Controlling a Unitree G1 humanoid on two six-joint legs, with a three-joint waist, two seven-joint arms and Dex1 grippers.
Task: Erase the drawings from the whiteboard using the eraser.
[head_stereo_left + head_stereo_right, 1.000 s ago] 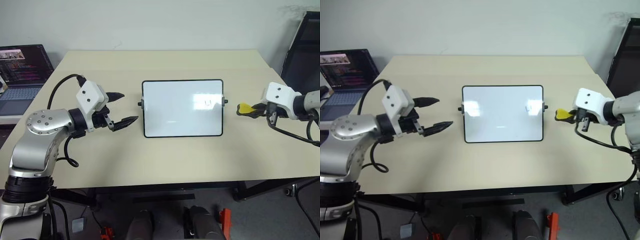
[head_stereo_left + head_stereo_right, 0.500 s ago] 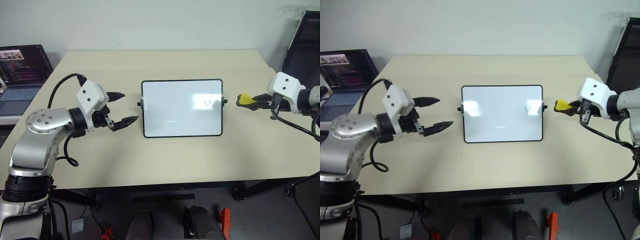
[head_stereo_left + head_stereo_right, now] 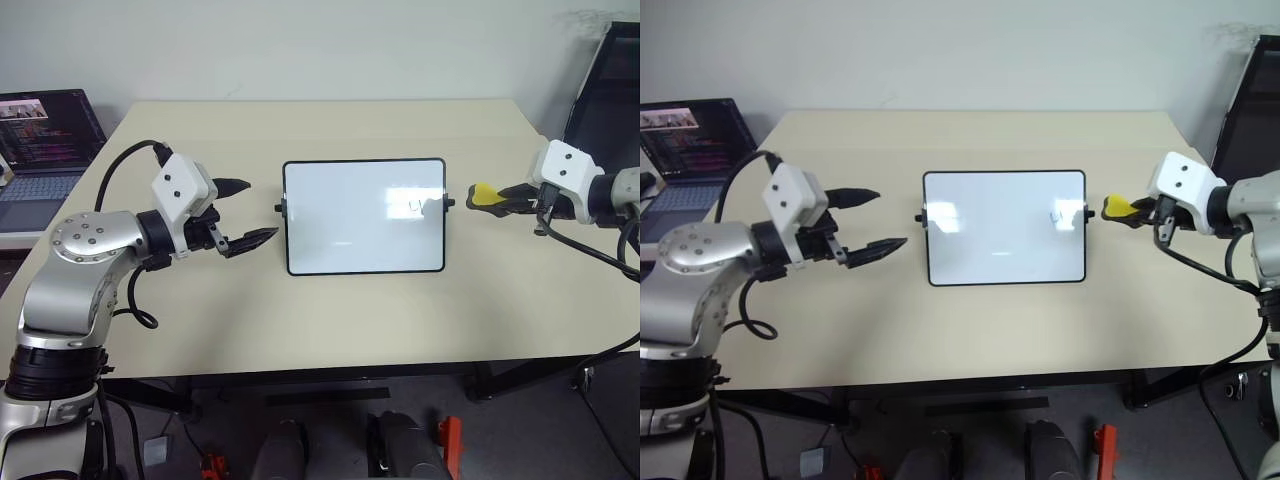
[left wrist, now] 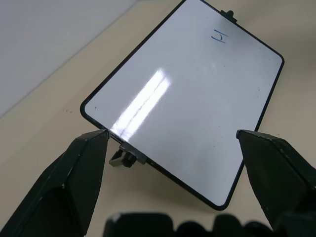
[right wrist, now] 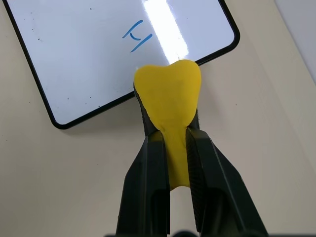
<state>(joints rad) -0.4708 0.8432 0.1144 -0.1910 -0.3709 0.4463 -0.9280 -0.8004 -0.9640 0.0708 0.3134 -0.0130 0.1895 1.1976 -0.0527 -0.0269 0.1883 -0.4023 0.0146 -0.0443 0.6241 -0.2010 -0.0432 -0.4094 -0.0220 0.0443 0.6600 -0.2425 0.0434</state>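
right pincer (image 3: 497, 196) clamped on eraser (image 3: 483, 195), has edged in toward whiteboard (image 3: 364, 216) | left pincer (image 3: 244, 213) wide, idle | drawings (image 5: 134, 36) still unwiped; contact likely next

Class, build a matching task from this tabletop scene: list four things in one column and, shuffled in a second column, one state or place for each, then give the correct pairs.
1. eraser
2. left gripper
3. drawings
4. laptop

A. open, beside the whiteboard's left edge
B. blue, near the board's right edge
C. clamped in the right gripper
D. off the table's far left corner

Pairs: 1-C, 2-A, 3-B, 4-D
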